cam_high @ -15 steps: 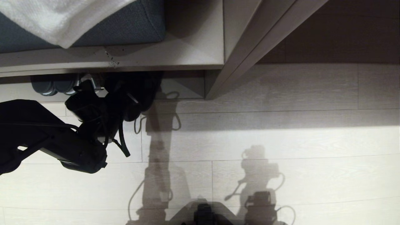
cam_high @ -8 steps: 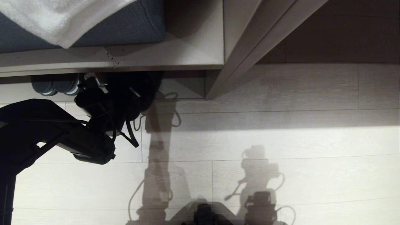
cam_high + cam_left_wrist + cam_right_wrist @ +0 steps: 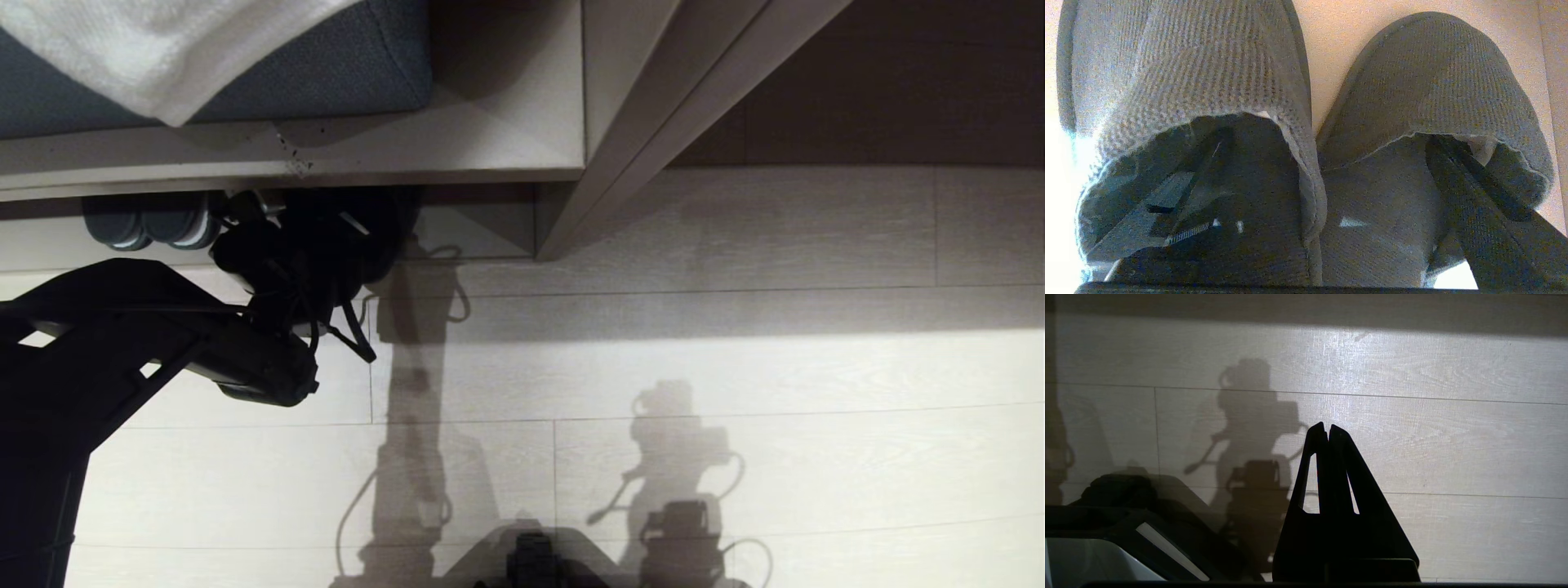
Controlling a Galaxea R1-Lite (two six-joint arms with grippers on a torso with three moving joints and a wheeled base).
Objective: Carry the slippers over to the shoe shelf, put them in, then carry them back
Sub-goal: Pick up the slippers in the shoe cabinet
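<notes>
slippers (image 3: 1425, 77): black knit | cushion (image 3: 326, 65): blue | floor (image 3: 735, 367): pale wood-grain

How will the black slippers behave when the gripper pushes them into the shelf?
The slippers look like soft knit fabric, so they probably bend and sag. Their thin flat soles suggest they slide rather than roll. They seem light.

Your head camera looks steeply down on the pale floor (image 3: 694, 367), with the shoe shelf (image 3: 482, 224) and its bench along the far edge. Your left wrist camera sits very close behind the slippers (image 3: 1306, 122), looking past their open heels toward the toes; the head view shares that pair only as a dark mass. Your right wrist camera faces the same floor from low down.
</notes>
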